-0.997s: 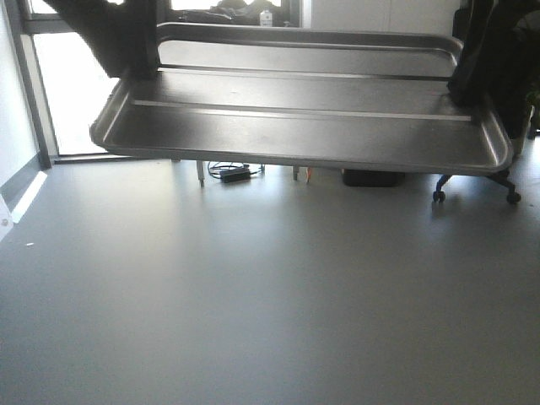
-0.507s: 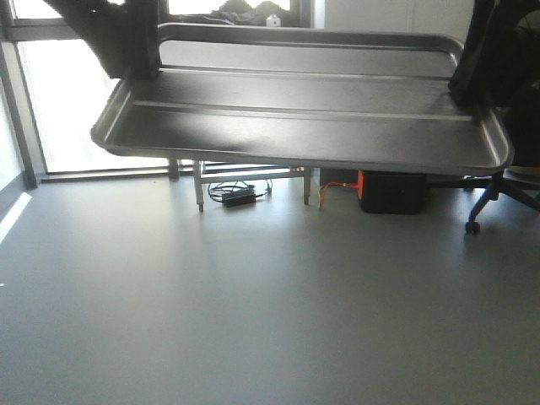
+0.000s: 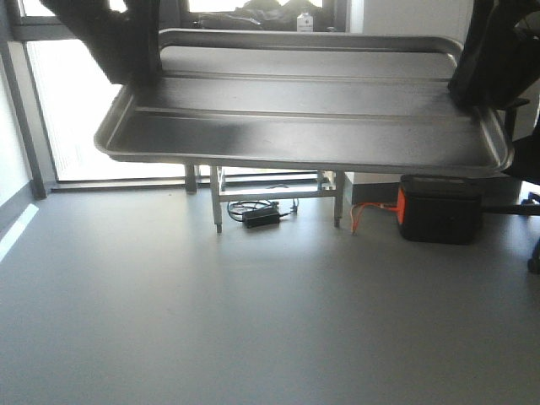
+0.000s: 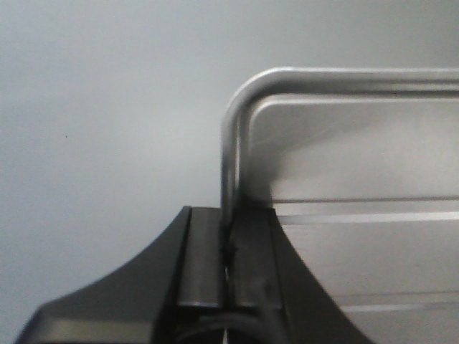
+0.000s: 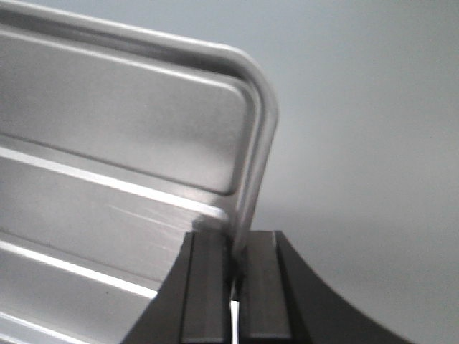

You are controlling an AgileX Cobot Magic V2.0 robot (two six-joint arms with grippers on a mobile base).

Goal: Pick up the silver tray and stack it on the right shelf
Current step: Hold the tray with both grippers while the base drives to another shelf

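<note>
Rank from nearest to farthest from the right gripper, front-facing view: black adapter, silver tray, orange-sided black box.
1. silver tray, clamped by the right gripper.
2. black box, on the floor, right.
3. black adapter, on the floor, left of centre.

An overexposed window (image 3: 67, 110) backlights the silver tray (image 3: 304, 126); wrist views look soft, evenly lit.

Silver tray (image 3: 304, 126) up front above floor (image 3: 253, 329); table frame (image 3: 278, 194) behind, cables (image 3: 260, 214) under it, box (image 3: 440, 209) to its rt.
</note>
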